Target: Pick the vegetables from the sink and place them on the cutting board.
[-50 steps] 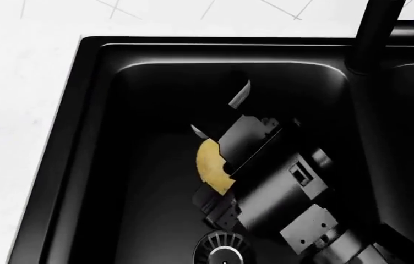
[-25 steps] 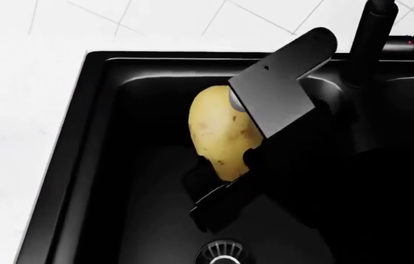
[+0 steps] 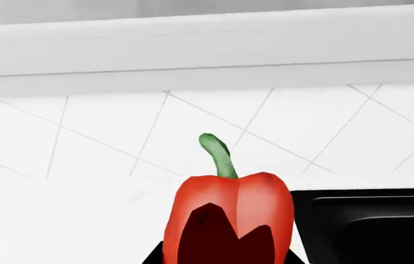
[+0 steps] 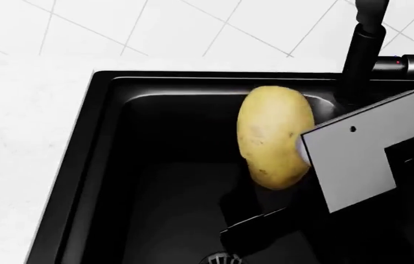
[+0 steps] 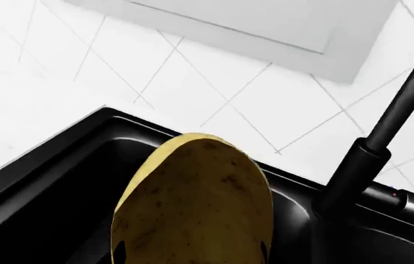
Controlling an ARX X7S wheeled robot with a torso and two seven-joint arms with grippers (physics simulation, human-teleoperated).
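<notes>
In the left wrist view, a small glossy red bell pepper with a green stem (image 3: 229, 220) stands upright right in front of the camera, over the white counter (image 3: 60, 220) beside the corner of the matte black sink (image 3: 372, 225); the fingers of the left gripper are not plainly shown, so it cannot be told whether that tool is clenched on the pepper, though the way it sits so near the lens suggests a hold. In the head view, the right gripper (image 4: 284, 184) is clamped on a large oval yellow-tan potato with brown specks (image 4: 274, 136), one broad grey finger plate (image 4: 361, 159) against its side and a dark finger (image 4: 259, 231) below, and the potato hangs end-up above the left basin, clear of the floor, with the tall black faucet (image 4: 361, 49) just behind it. The light wooden cutting board is in none of the pictures. In the right wrist view, the potato fills the foreground, with the sink's rim and the faucet beyond. The likely risks from here are these: the smooth, rounded potato could swivel or slip between flat plates that seem to hold only its lower part, dropping back into the basin; and a careless swing out could knock it against the faucet or the sink wall.
</notes>
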